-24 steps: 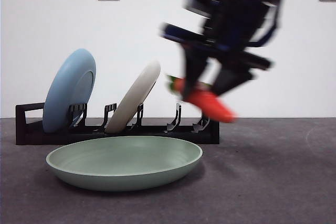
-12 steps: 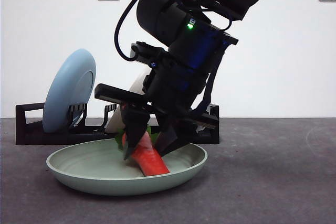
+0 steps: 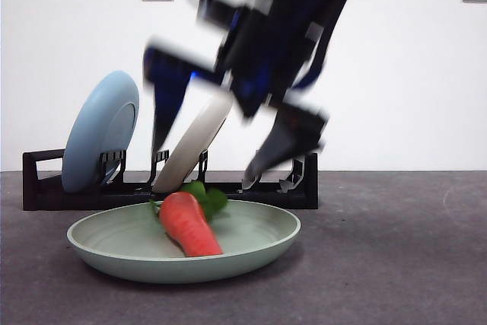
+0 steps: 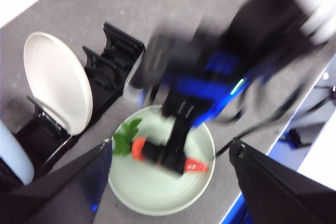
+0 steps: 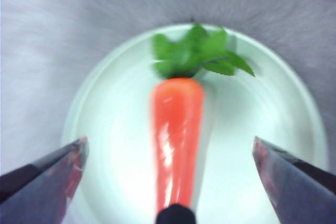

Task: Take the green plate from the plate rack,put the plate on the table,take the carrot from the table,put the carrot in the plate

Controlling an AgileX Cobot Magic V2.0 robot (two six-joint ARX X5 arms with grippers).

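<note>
Since half a second ago the right gripper point(image 3: 213, 159) has been lifted off the carrot point(image 3: 188, 223), which is now left lying free in the green plate point(image 3: 259, 245), leaves toward the plate rack point(image 3: 42, 188) and tip toward the near rim. In the right wrist view the carrot point(image 5: 177, 129) is seen below and between the fingers point(image 5: 44, 174), which are spread wide to either side of it and touch nothing. The green plate rests on the table point(image 3: 396, 264) just in front of the plate rack, where the light blue plate point(image 3: 100, 138) and the cream-white plate point(image 3: 194, 150) are held upright. The left gripper point(image 4: 170, 182) is held high above the plate, its fingers wide apart and empty.
</note>
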